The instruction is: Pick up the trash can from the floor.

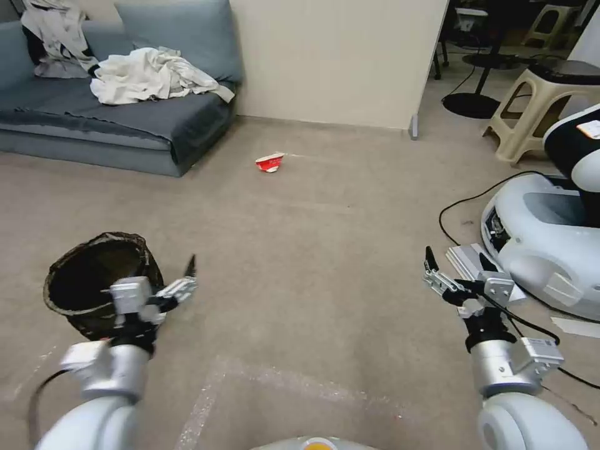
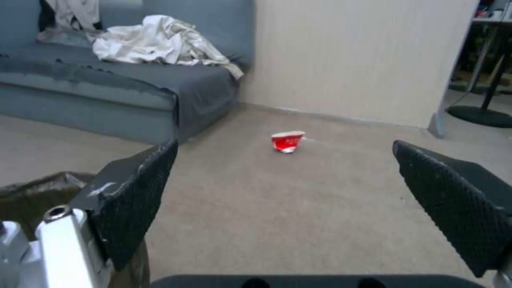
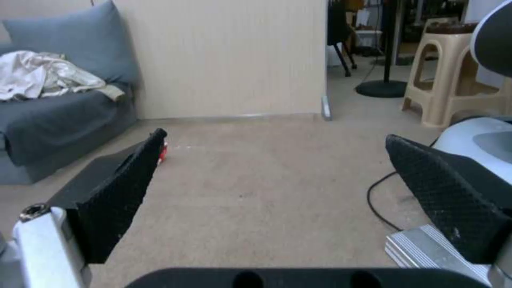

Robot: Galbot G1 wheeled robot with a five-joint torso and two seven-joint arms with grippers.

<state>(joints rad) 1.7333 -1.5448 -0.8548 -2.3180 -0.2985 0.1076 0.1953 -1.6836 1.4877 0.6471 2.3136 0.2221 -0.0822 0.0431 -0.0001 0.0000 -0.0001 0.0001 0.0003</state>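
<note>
**Operator:** Two grippers in view. Report the state of each, and the position of the trash can.

**Unit:** Taking the trash can (image 1: 100,281) as the reference, it stands upright on the floor (image 1: 300,262), its dark bag folded over the rim and its mouth open. My left gripper (image 1: 181,284) is raised just beside the can, on the side toward my right arm, and part of that arm crosses in front of the can's near wall. Its fingers (image 2: 136,200) are spread wide with nothing between them. In the left wrist view the can's rim (image 2: 37,188) sits at the edge of the frame, outside the gap between the fingers.

**Operator:** Right arm?

**Unit:** My right gripper (image 1: 453,275) is held well apart from the can, on the far side of my left gripper, near a black cable (image 1: 462,206) and a white robot base (image 1: 550,244). Its fingers (image 3: 117,200) are also wide open and empty.

**Operator:** Other items on the carpet?

**Unit:** One crushed red-and-white cup (image 1: 270,162) lies well beyond the can, toward the wall. A blue-grey sofa (image 1: 112,119) stands beyond the can. Neither is a task item.

**Operator:** Task progress?

**Unit:** As I judge it, the task is at an early stage. No grasp is made and the can's weight is still on the carpet. Remaining: line the left fingers up over the rim, close on it, and lift the can clear.
</note>
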